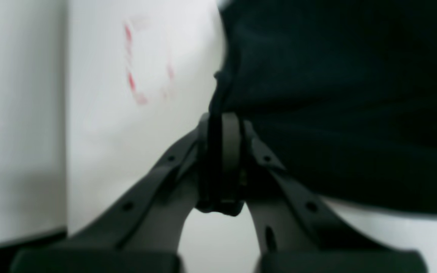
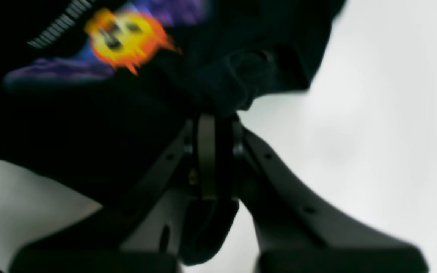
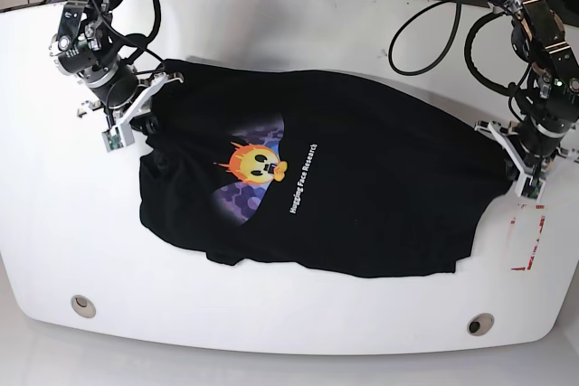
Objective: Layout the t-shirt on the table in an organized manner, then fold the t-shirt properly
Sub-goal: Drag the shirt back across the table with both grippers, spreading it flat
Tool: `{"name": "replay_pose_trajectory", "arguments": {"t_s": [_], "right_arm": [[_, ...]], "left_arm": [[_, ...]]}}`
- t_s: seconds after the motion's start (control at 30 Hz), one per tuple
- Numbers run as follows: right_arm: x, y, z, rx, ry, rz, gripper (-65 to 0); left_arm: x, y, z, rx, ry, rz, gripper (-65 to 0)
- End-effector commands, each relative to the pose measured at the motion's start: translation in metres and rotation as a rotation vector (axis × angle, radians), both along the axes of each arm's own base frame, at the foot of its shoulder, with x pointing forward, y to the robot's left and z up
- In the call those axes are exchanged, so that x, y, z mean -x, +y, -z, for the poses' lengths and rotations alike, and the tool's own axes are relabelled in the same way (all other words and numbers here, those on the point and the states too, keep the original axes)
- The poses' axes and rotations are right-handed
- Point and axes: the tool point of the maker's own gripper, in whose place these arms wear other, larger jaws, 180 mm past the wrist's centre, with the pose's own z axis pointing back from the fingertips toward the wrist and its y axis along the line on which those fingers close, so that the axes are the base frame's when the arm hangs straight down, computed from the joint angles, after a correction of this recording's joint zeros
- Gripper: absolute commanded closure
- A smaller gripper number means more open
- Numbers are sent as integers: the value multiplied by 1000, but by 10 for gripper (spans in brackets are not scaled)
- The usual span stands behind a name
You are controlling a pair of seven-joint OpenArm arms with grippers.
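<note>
The black t-shirt [image 3: 335, 187] lies spread across the middle of the white table [image 3: 271, 24], print side up, with its long axis running left to right in the base view. The flaming emoji print [image 3: 253, 164] sits left of the shirt's centre, over purple hexagons, and the white "Hugging Face Research" lettering [image 3: 302, 178] runs beside it on the right. The cloth is not flat: the left part is bunched and wrinkled, though no fold crosses the print. The right pincer [image 3: 149, 101], on the left side of the base view, is closed on the shirt's far left edge; its wrist view shows dark fabric pinched between the two fingers, with the emoji print [image 2: 121, 38] blurred just beyond. The left pincer [image 3: 502, 155], on the right side of the base view, grips the shirt's right edge; in its wrist view a thin fold of black cloth [image 1: 218, 94] passes between the pressed fingers, though the blur makes the exact pinch hard to judge. The red-and-white tape mark [image 3: 526, 237] lies on the table just near of that pincer, beside the shirt's right edge. Two round grommet holes, one at the left [image 3: 83, 305] and one at the right [image 3: 479, 324], sit along the near edge, well apart from the shirt.
</note>
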Motion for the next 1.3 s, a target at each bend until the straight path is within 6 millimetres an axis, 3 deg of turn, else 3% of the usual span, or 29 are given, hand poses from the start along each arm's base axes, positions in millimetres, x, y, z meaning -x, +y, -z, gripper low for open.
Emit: {"name": "replay_pose_trajectory", "arguments": {"t_s": [0.0,0.23,0.43,1.03,1.13,1.27], "right_arm": [[6,6,-3,-22,-16,0,-2],[38,7,20,-29,77,5,-2],[50,8,29,-33,115,10,-2],[93,8,50,-35,231,16,-2],[99,8,52,-34,246,19,-38],[105,8,55,-35,263,20,-209]], "left_arm": [[9,9,-3,-21,-10,-14,0],[54,25,32,-26,120,-63,0],[81,33,48,-32,190,-88,0],[128,44,69,-50,311,-118,0],[136,42,73,-60,341,-85,0],[145,38,79,-76,384,-28,-90]]}}
